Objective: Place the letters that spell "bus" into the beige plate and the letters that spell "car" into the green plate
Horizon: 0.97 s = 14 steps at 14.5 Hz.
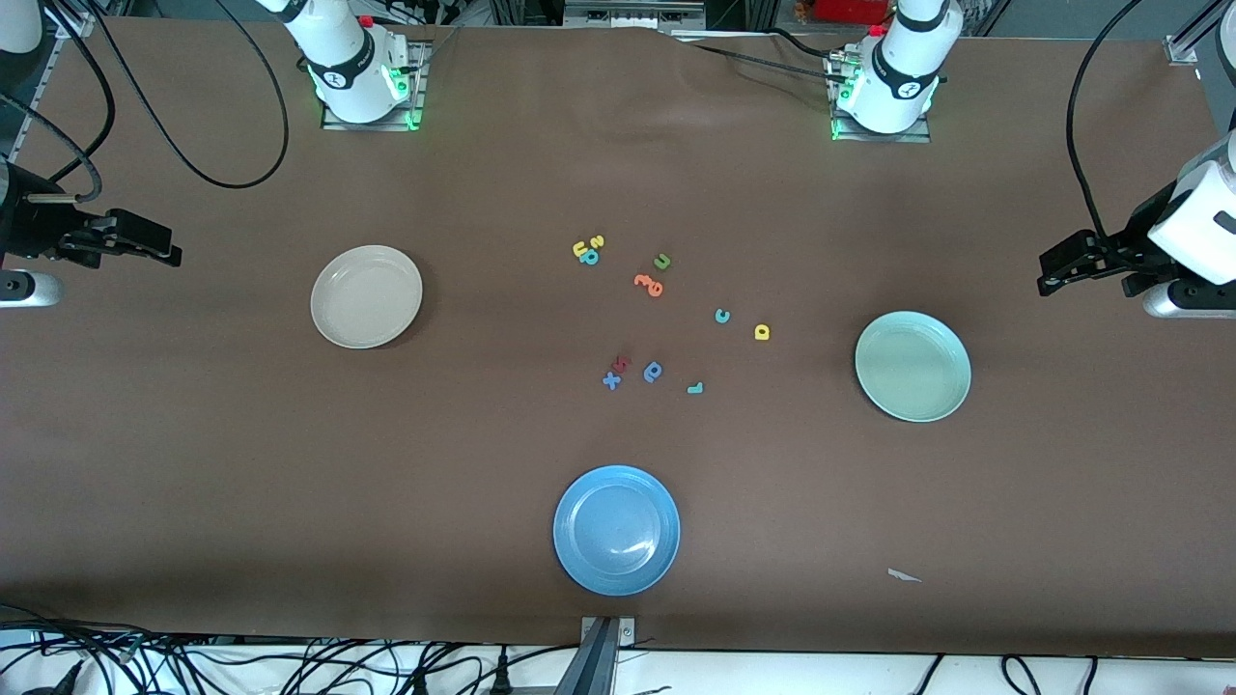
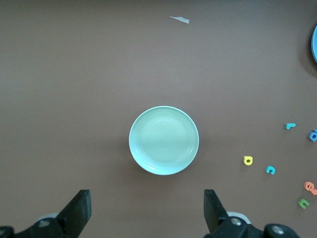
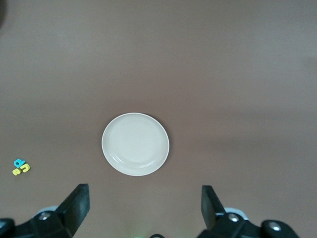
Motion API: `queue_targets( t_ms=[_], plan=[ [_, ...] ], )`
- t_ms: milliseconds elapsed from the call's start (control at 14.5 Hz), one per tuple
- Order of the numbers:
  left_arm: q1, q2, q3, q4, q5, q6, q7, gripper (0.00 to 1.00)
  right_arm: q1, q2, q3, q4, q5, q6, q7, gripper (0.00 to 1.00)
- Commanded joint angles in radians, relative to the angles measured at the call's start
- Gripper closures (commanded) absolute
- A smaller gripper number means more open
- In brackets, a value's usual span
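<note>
**Starting the first pick cleanly**

Sorting starts at the "bus" letters (image 1: 588, 251), spread out mid-table; the "car" letters (image 1: 722, 316) lie scattered toward the green plate (image 1: 912, 366). The beige plate (image 1: 366, 295) sits empty. Both grippers, right (image 1: 159, 246) and left (image 1: 1062, 270), hover at the table's ends, fingers released. I would lift an outer letter first.

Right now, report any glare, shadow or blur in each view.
Front view: a white glare streak on the blue plate, green base lights glowing, letters too small to read crisply. Left wrist view: even light, soft shadow hugging the green plate. Right wrist view: the beige plate sharp, faint shadow at its rim.
</note>
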Motion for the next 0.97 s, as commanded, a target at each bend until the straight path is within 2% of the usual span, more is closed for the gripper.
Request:
queue_targets(
  t_ms=[0, 277, 553, 899],
  plan=[
    [0.005, -0.020, -0.008, -0.024, 0.020, 0.013, -0.011, 0.00, -0.006, -0.030, 0.007, -0.036, -0.016, 0.010, 0.006, 0.00],
    [0.005, -0.020, -0.008, -0.024, 0.019, 0.013, -0.011, 0.00, -0.004, -0.026, 0.008, -0.028, -0.019, 0.003, 0.004, 0.00],
    [0.006, -0.020, -0.008, -0.024, 0.019, 0.015, -0.009, 0.00, 0.026, -0.026, 0.017, -0.028, -0.084, 0.002, 0.004, 0.00],
    [0.006, -0.020, -0.008, -0.024, 0.019, 0.015, -0.009, 0.00, 0.028, -0.022, 0.013, -0.028, -0.081, 0.002, 0.006, 0.00]
  ],
)
